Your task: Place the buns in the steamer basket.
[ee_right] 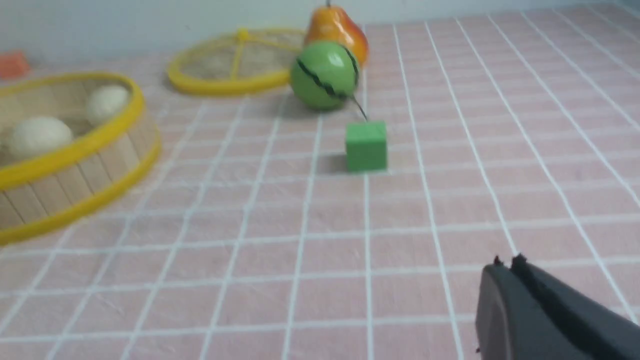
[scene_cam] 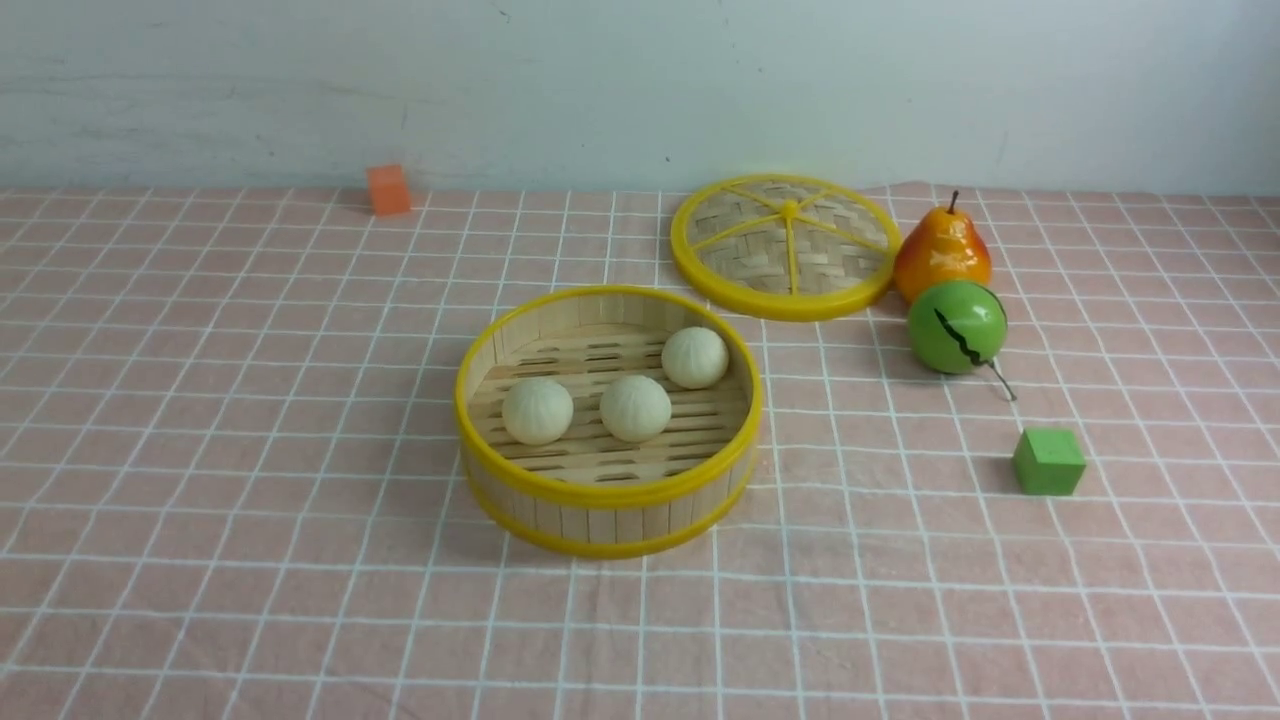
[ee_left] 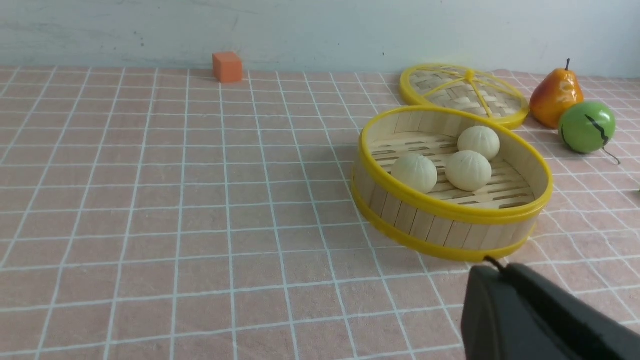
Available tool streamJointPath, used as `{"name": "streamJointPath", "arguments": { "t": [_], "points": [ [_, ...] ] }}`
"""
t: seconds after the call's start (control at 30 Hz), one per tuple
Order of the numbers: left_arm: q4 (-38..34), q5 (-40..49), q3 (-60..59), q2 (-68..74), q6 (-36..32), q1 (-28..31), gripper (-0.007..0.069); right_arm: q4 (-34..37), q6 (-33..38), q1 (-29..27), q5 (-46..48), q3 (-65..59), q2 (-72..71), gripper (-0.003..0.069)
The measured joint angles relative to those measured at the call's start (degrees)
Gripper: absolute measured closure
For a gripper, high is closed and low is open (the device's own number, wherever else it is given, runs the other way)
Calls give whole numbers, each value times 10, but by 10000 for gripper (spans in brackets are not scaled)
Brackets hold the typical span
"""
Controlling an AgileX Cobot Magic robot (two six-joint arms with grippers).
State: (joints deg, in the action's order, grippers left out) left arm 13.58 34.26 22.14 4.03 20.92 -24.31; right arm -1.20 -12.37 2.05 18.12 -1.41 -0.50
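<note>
All three buns (scene_cam: pixel 634 407) lying inside the steamer basket (scene_cam: pixel 607 492), left gripper (ee_left: pixel 495 267) and right gripper (ee_right: pixel 505 263) closed, empty, well clear: best kept back, basket undisturbed.

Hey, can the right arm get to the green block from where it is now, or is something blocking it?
Probably yes. In the right wrist view only bare checked cloth lies between the shut right tool and the green block. The green ball sits just beyond the block, so it should not block the way.
</note>
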Motion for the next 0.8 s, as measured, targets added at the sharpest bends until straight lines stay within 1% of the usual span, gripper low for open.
{"name": "streamJointPath", "arguments": {
  "t": [0.17, 0.8],
  "points": [
    [0, 0, 0, 0, 0, 0, 638, 7, 1, -1, 36, 4, -1, 669],
    [2, -2, -2, 0, 0, 0, 636, 7, 1, -1, 41, 6, -1, 658]
  ]
}}
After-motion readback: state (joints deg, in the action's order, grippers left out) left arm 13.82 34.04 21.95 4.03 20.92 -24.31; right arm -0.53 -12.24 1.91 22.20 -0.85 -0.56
